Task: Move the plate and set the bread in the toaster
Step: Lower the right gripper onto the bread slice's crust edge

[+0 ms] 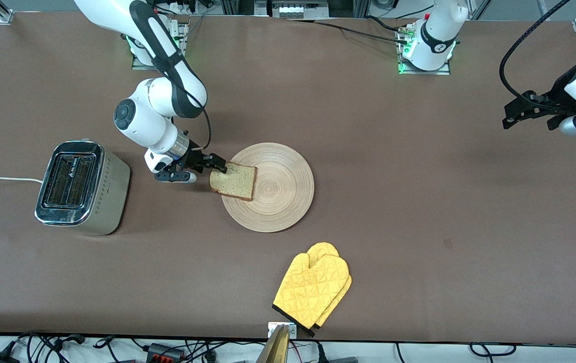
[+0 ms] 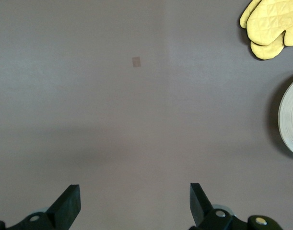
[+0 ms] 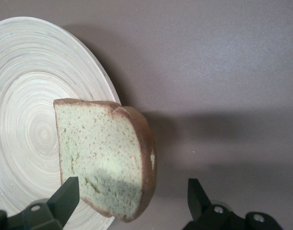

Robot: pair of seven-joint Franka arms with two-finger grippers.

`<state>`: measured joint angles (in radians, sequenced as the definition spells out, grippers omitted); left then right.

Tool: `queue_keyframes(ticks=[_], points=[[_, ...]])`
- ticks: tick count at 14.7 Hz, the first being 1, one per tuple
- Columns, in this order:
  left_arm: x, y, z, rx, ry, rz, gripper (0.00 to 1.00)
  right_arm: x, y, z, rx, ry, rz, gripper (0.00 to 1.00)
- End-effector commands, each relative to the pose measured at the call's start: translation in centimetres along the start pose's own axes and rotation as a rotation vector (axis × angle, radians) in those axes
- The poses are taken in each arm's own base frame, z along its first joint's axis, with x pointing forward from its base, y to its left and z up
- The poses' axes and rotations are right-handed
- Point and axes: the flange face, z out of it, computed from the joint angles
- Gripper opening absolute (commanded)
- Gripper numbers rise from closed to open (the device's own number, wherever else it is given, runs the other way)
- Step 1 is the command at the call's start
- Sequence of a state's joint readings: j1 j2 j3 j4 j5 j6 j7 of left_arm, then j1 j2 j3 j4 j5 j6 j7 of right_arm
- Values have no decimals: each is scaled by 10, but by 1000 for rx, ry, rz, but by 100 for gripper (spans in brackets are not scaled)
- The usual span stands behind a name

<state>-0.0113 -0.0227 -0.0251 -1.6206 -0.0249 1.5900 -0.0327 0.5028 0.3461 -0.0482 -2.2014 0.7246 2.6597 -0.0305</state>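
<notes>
Both claws stood apart: the right gripper (image 1: 216, 166) at the bread's (image 1: 233, 181) edge on the plate (image 1: 283, 201) mid-frame, seemingly lining up a grab, while the left gripper (image 1: 527, 115) waited upper right.

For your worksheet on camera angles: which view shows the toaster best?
The front view: the toaster shows whole, both slots visible, toward the right arm's end of the table. Neither wrist view shows it at all.

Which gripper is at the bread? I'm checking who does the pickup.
The right gripper, open at the bread on the plate; the left gripper waits apart.
</notes>
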Motion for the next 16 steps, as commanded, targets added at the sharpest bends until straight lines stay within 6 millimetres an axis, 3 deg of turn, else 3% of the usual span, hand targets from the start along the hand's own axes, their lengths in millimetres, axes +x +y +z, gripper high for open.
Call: queue_keyframes(ticks=[1, 4, 8, 16], points=[[-2, 3, -10, -4, 12, 6, 100, -1, -1, 1, 14, 14, -4, 100], [3, 4, -11, -3, 15, 12, 100, 0, 1, 4, 11, 17, 1, 100], [3, 2, -11, -3, 15, 8, 100, -2, -17, 13, 37, 30, 17, 100], [3, 3, -12, -3, 17, 9, 100, 1, -13, 21, 30, 29, 4, 99]])
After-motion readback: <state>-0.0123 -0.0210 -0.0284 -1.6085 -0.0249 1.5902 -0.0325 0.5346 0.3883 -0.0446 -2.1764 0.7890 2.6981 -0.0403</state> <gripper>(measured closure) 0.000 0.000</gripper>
